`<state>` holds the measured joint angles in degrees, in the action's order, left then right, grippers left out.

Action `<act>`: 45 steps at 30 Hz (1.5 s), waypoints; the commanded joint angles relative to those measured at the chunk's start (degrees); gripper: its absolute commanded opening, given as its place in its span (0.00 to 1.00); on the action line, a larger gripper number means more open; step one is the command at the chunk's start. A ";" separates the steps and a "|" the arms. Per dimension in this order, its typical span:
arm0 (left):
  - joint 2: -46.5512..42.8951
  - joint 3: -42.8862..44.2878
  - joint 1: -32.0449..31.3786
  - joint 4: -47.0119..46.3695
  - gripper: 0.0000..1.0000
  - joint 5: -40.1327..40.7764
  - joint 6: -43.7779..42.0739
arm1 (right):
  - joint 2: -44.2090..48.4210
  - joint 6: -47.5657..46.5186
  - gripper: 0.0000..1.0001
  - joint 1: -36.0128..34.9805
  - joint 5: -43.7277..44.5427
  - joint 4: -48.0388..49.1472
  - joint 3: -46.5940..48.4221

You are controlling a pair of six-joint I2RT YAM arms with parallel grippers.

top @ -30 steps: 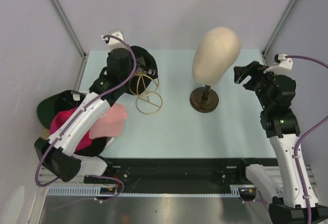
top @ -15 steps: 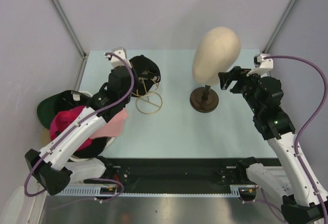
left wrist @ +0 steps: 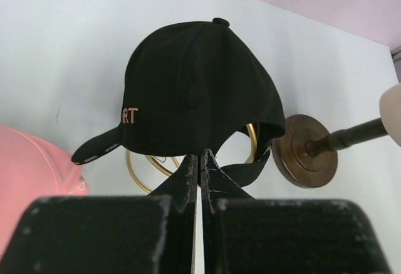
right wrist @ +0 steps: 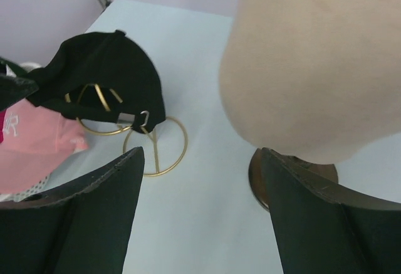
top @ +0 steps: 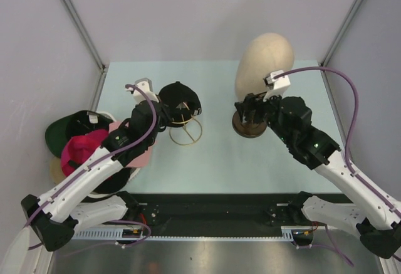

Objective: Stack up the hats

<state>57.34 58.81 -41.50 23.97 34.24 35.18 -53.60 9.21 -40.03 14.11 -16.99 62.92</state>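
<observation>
My left gripper [left wrist: 200, 156] is shut on the rear edge of a black hat [left wrist: 194, 86] with gold lettering, which hangs over the top ring of a gold wire stand [left wrist: 149, 164]. From above, the left gripper [top: 163, 109] sits at the left side of the black hat [top: 180, 98]. Other hats lie piled at the left edge: dark green [top: 61, 133], magenta [top: 83, 148] and light pink [top: 139, 153]. My right gripper [right wrist: 200, 152] is open and empty, high beside the mannequin's head. In the top view the right gripper [top: 246, 110] is over the mannequin's base.
A beige mannequin head [top: 266, 64] stands on a round brown base [top: 250, 125] at the back right. The gold wire stand [top: 186, 131] rests between the two arms. Grey walls and metal posts close in the table [top: 213, 155].
The left gripper has drawn the black hat nearer and to the right, over the wire stand. The right arm has swung left from the table's right edge to the mannequin's head.
</observation>
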 commanded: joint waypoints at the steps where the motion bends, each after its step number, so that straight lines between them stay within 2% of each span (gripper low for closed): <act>1: -1.36 -0.88 -1.39 -1.64 0.00 -1.72 2.52 | -1.94 -3.15 0.80 -6.01 3.82 2.23 3.27; 5: -2.23 -3.08 -2.27 -0.76 0.00 -1.90 3.84 | -4.31 -3.06 0.80 -9.53 4.17 3.11 3.62; 9: -3.81 -5.89 -3.06 0.03 0.00 -2.16 4.81 | -8.34 -3.06 0.80 -11.20 0.76 3.55 4.58; 22: -6.11 -17.23 -6.05 -4.88 0.00 -8.75 9.47 | -14.42 0.54 0.80 -12.09 -2.68 4.60 2.83; 32: -2.33 -20.22 -7.46 -10.07 0.00 -9.81 11.40 | -18.72 0.37 0.80 -12.18 -5.84 5.83 1.86; 38: 0.57 -21.53 -7.46 -11.57 0.00 -10.25 13.07 | -23.82 -0.07 0.80 -12.00 -7.51 8.03 1.95; 45: 1.19 -21.98 -7.46 -12.19 0.00 -7.09 13.69 | -31.90 0.37 0.81 -10.60 -11.20 9.79 4.67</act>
<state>58.08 37.36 -48.27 12.14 26.76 47.59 -82.08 9.41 -51.55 5.65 -10.59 64.64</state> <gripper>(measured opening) 0.010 0.808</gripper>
